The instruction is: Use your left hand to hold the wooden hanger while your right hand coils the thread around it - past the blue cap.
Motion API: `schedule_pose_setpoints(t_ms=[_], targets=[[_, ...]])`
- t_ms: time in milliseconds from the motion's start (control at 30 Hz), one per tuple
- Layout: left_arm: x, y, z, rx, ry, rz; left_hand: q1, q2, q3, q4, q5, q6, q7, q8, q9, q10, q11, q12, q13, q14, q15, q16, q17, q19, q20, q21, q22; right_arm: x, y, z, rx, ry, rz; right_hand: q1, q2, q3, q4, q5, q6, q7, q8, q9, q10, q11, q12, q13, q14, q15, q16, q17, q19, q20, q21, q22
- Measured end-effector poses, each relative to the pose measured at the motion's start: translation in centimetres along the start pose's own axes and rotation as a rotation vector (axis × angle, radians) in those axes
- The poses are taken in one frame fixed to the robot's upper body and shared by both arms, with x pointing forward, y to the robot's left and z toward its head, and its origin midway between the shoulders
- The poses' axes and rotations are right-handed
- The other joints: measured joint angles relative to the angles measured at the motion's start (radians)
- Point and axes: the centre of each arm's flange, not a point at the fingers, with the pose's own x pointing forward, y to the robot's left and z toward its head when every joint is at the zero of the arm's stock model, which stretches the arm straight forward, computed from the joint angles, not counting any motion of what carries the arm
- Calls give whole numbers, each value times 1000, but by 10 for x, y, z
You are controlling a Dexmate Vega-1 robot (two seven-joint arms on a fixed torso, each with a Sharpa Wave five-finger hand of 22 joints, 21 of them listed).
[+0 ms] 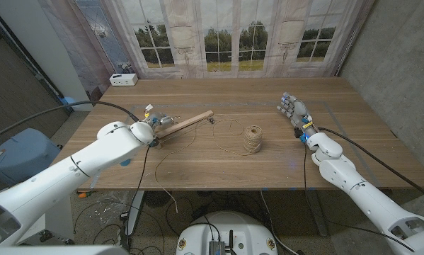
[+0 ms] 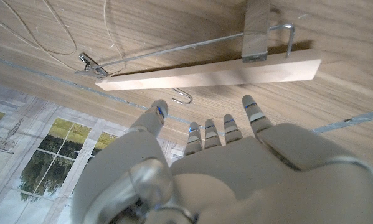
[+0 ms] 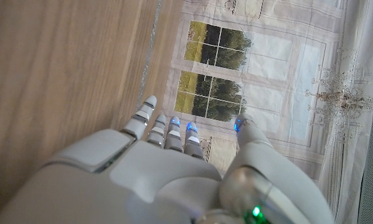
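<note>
The wooden hanger (image 1: 187, 123) lies slanted on the table left of centre; the left wrist view shows its pale bar (image 2: 211, 73) with a metal wire, clips and hook (image 2: 183, 96). My left hand (image 1: 152, 126) is at the hanger's near left end, fingers (image 2: 205, 134) spread just short of the bar and holding nothing. A spool of twine (image 1: 253, 139) stands mid-table, and loose thread (image 1: 226, 127) loops from it toward the hanger. My right hand (image 1: 294, 112) waits at the right, fingers straight and apart, empty (image 3: 174, 168).
A small white box (image 1: 123, 79) sits at the table's far left corner. A blue bin (image 1: 17, 152) stands on the floor beyond the left edge. Bare wood (image 1: 282, 159) lies between the spool and my right hand.
</note>
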Motion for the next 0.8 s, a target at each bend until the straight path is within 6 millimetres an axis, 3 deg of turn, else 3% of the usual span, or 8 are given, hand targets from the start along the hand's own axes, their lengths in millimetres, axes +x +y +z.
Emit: schedule_pose_setpoints(t_ms=[800], targets=[[5,15,9,155,163,-92,24,3,-4,-12,-7,25,14,0,0,21,3,0,0,11,-4,0,5,7,-7,0,0,-1,-5,-6,15,6,-17,0,0,0,0,0,11,-4,0,0,16,5,0,0,4,4,0,0,6,6,0,0]])
